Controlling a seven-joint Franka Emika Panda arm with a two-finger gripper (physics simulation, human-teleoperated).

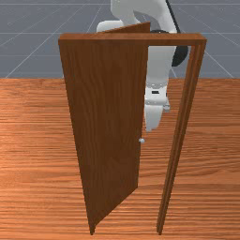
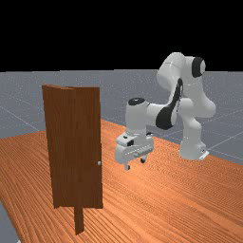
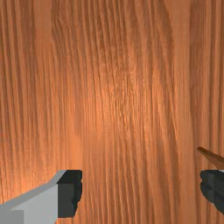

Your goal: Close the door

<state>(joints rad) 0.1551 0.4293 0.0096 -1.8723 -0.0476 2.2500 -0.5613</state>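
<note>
The brown wooden door (image 1: 110, 122) stands open in its frame (image 1: 180, 131), hinged at the front view's left and swung back toward the arm. A small pale knob (image 1: 142, 140) sits by its free edge; the far view has the knob (image 2: 99, 163) on the door (image 2: 76, 147) too. My gripper (image 1: 150, 130) hangs behind the frame opening, just beyond the door's free edge. In the far view the gripper (image 2: 135, 164) is right of the door, apart from it, fingers pointing down. Between the widely parted fingers of the gripper (image 3: 141, 192) in the wrist view there is nothing.
The orange-brown table (image 1: 37, 164) lies under the door frame and the hand. A thin brown wooden edge (image 3: 211, 157) appears beside one finger in the wrist view. The frame's top beam (image 1: 131, 39) crosses in front of the arm, and a post (image 2: 79, 220) reaches down below the door.
</note>
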